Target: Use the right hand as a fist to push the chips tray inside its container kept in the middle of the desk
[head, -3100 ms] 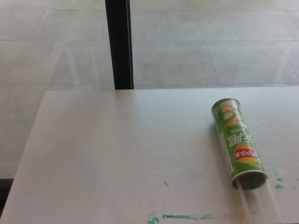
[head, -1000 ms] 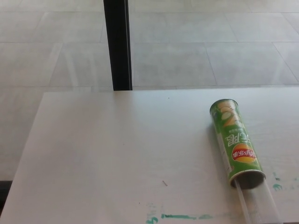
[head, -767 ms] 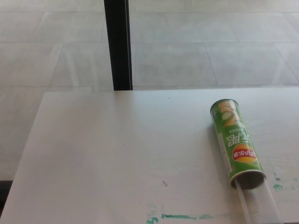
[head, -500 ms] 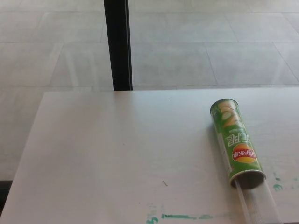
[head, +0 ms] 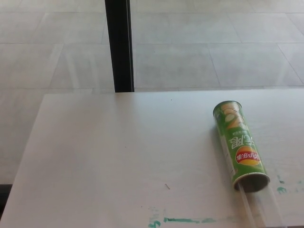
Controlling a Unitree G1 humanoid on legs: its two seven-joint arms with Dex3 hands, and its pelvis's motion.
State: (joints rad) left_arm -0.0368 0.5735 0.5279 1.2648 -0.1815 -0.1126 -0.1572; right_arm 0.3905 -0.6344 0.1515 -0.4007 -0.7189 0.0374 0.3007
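Head view shows neither of my hands, so I cannot tell whether the right one is already balled into a fist or hanging loose. The green chips container [head: 239, 145] lies on its side on the white worktop [head: 118, 156], well over to my right rather than in the middle, its closed end pointing away from me and its open mouth toward me. Out of that mouth sticks the clear chips tray [head: 260, 207], running down toward the near edge and out of the bottom of the picture, so I cannot see where its end lies.

Nothing of the push has begun, as I judge it. The risks come mostly from the shape of things. The can is round and lying loose, so a push that lands off its long axis would likely roll or swing it aside instead of seating the tray. It leans a little across my line, so I would need to drive along that slant. The tray looks thin and see-through, hard to pick out against the pale top and the green smears [head: 183, 220] near the edge. A fist coming in too high could ride over it or buckle it. With nothing bracing the far end, the whole can may simply slide away.
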